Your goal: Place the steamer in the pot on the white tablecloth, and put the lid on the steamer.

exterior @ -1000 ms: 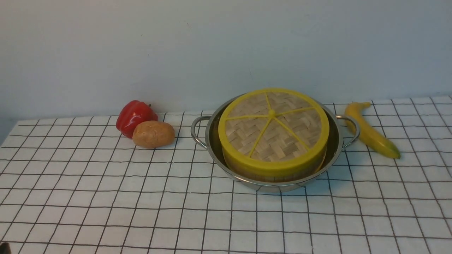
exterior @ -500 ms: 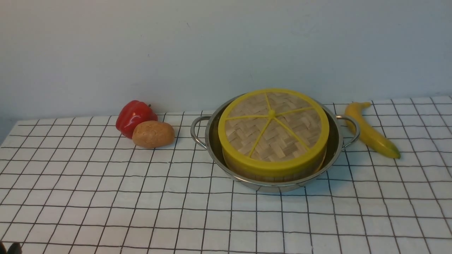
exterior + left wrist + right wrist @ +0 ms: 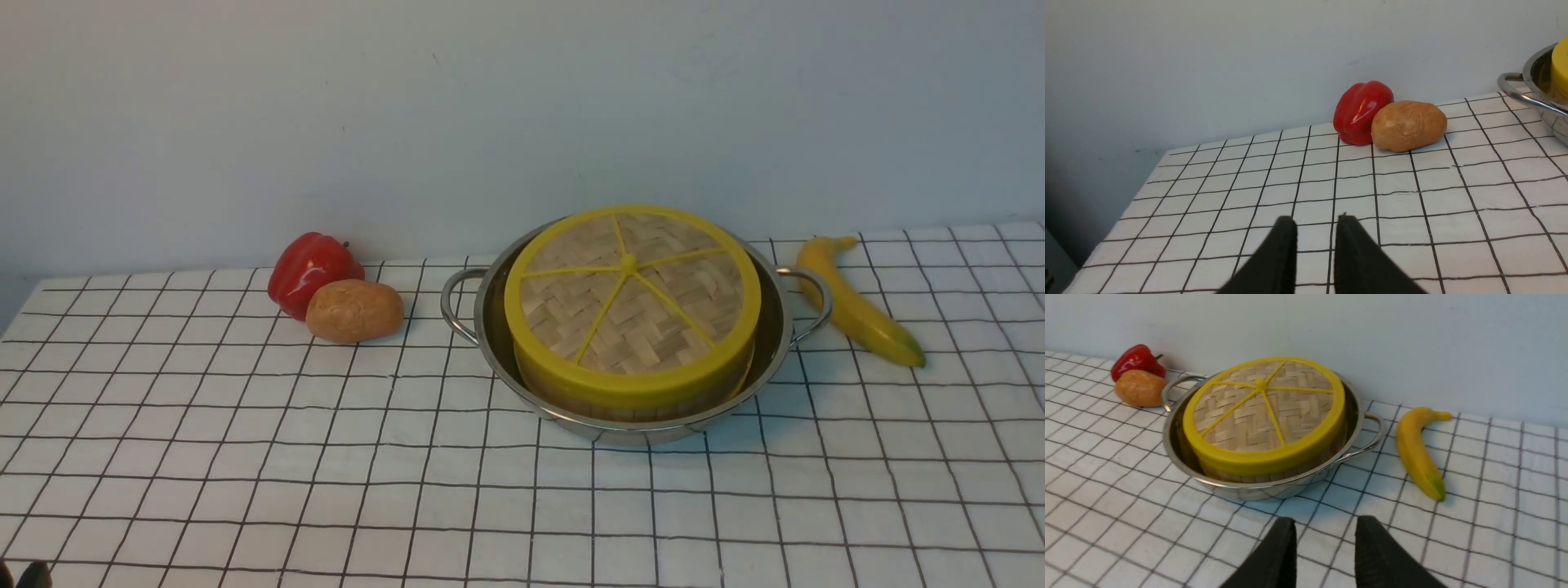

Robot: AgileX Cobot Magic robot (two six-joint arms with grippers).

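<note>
The shiny pot (image 3: pixel 488 331) stands on the white tablecloth (image 3: pixel 245 457) right of centre. The steamer sits inside it, and only a strip of its bamboo wall (image 3: pixel 629 408) shows below the lid (image 3: pixel 633 294). The woven lid with its yellow rim lies flat on top of the steamer. In the right wrist view my right gripper (image 3: pixel 1326 523) hovers open and empty over the cloth, short of the pot (image 3: pixel 1175 445) and lid (image 3: pixel 1261 412). My left gripper (image 3: pixel 1315 223) is open and empty over the cloth, far left of the pot (image 3: pixel 1535 102). Only a dark fingertip (image 3: pixel 37 574) of it shows in the front view.
A red pepper (image 3: pixel 312 269) and a brown potato (image 3: pixel 355 310) lie touching each other left of the pot. A banana (image 3: pixel 857 306) lies just right of the pot's right handle. A pale wall runs behind the table; the cloth's left edge drops off near the left gripper.
The left gripper's dark tip has edged slightly further into the front view's bottom left corner. Pot, steamer, lid and the foods have not moved.
</note>
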